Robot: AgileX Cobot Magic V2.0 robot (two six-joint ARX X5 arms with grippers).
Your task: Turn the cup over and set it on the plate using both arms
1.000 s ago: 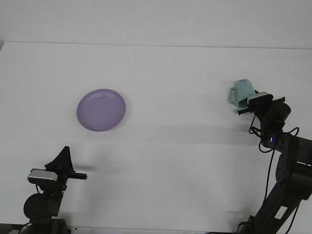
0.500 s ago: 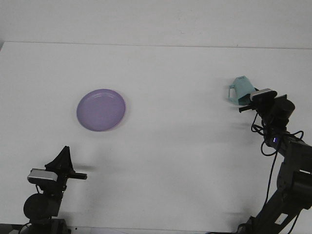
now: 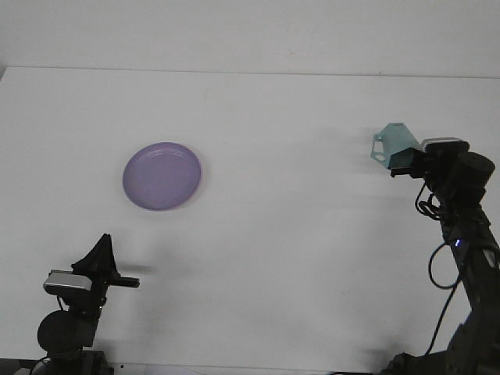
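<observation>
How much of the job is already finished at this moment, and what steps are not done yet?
Done: the right claw has gripped the pale green cup and holds it tilted above the table. In hand: the turning of the cup. Left: bringing the cup over to the purple plate, which has nothing on it, and setting it down there. The left claw sits low near the table's front edge, away from both.

Single high front view, facing forward over the table (image 3: pixel 258 258).

The right gripper (image 3: pixel 400 162) has lifted the teal cup (image 3: pixel 394 143) higher; it now tilts further.
</observation>
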